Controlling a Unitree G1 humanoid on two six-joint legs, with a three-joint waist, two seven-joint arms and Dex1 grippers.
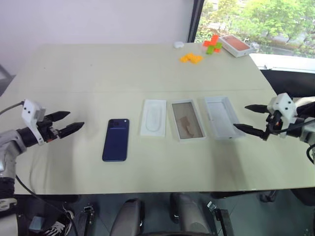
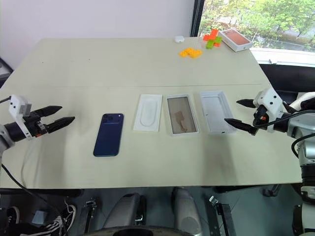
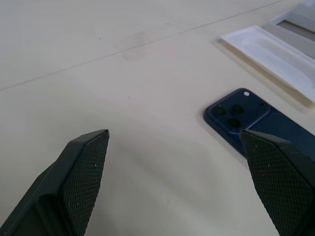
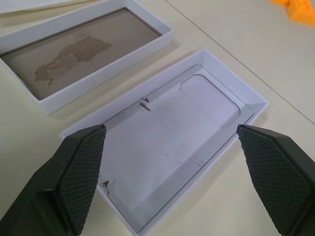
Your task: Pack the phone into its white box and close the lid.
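Both grippers, left gripper (image 1: 68, 124) and right gripper (image 1: 250, 119), hang wide and empty. Just ahead of the left lies the phone (image 1: 116, 139), flat on the surface (image 1: 98, 69): thin, glossy, liable to skid. Beneath the right sits the lid (image 1: 222, 118), the white box (image 1: 187, 120) beside it.

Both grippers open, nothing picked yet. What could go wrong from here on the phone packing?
1. The phone lies flat, back up, on the table; the open left gripper may struggle to get under such a thin, glossy slab and could push it instead.
2. Three similar white pieces sit side by side: insert, box, lid. The phone may land in the wrong one.
3. The open right gripper hangs at the lid's edge and could knock it askew.
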